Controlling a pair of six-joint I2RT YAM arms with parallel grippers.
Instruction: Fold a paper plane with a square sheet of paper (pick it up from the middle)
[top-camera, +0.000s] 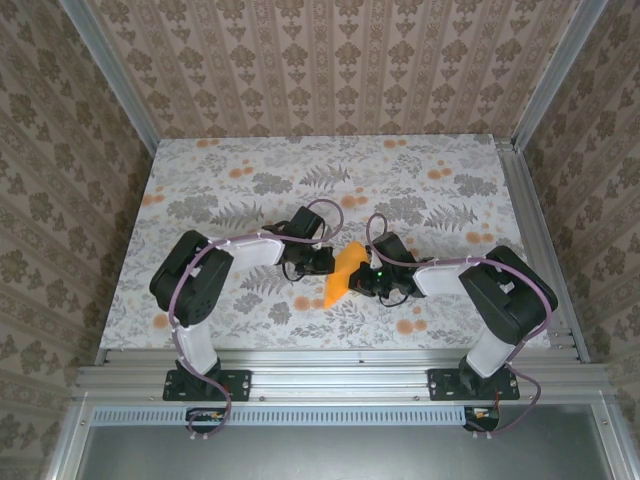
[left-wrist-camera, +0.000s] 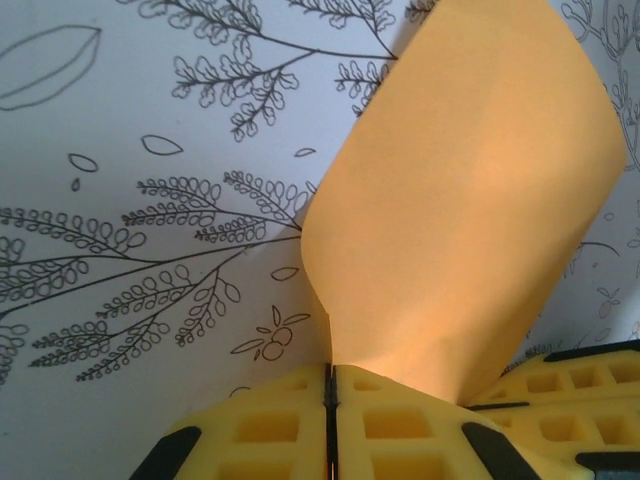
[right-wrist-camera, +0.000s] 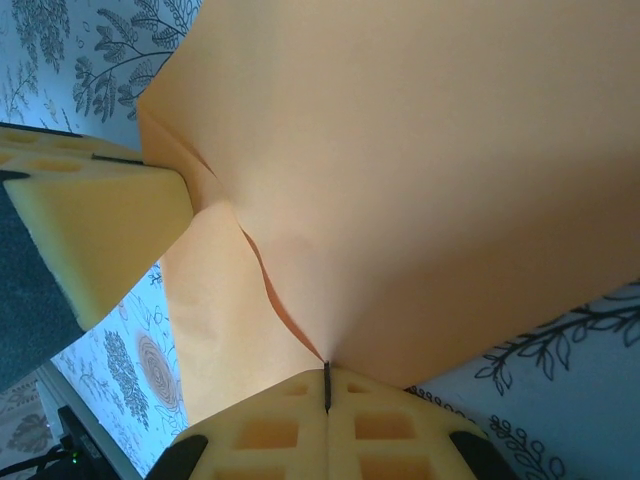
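From above, the square sheet of paper (top-camera: 345, 272) is bright orange, creased and lifted off flat. It sits between the two arms over the floral table (top-camera: 200, 180). The left gripper (top-camera: 322, 262) meets the sheet's left side, and the right gripper (top-camera: 366, 280) meets its right side.

In the left wrist view, the left gripper (left-wrist-camera: 331, 385) is barely open, pinching the sheet (left-wrist-camera: 470, 220) by its lower corner in the seam between the yellow pads. The paper curls up and to the right of the pinch. One of the right gripper's fingers (left-wrist-camera: 575, 380) sits just beside the sheet's base.

In the right wrist view, the right gripper (right-wrist-camera: 326, 385) is also clamped on the sheet (right-wrist-camera: 430, 170), which fans out above the pinch. At the sheet's left — touching a crease — is one of the left gripper's fingers (right-wrist-camera: 100, 220).
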